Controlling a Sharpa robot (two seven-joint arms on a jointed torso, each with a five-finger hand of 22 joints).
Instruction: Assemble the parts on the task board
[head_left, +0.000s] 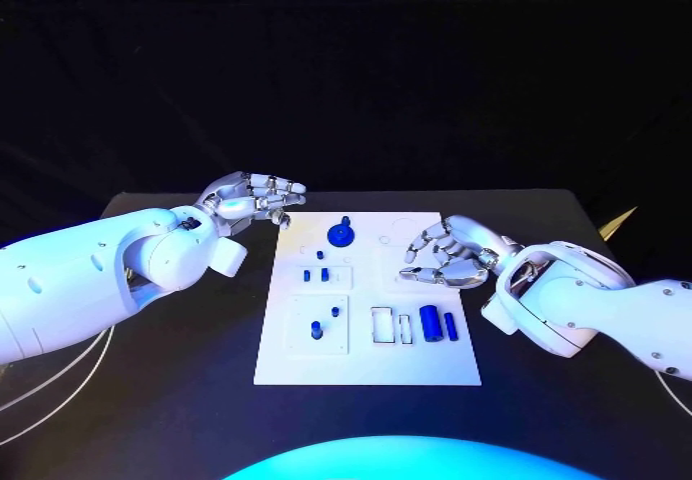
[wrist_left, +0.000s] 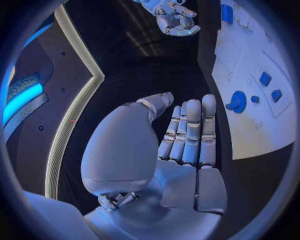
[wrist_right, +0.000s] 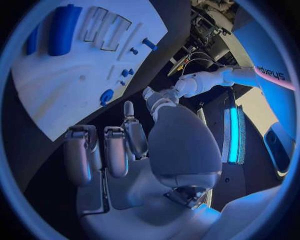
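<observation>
boards: one white plate (head_left: 433, 365); round blue knobs: one (head_left: 340, 235) at 12 o'clock; blue cylinders: two, large (head_left: 430, 320) and small (head_left: 450, 326), at 4 o'clock; hands: two, left (head_left: 257, 198), right (head_left: 447, 255)

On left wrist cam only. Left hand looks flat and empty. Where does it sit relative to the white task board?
Observer: In the head view, the left hand is off the white task board, over the black table by the board's far left corner.
Operator: Right hand holding anything? It's tiny here.
Observer: No. The right wrist view shows the right hand with part-bent fingers, set apart, and nothing in them.
Operator: What's on the board's near right?
Observer: A large blue cylinder lies beside a thinner blue cylinder, next to white rectangular slots.
</observation>
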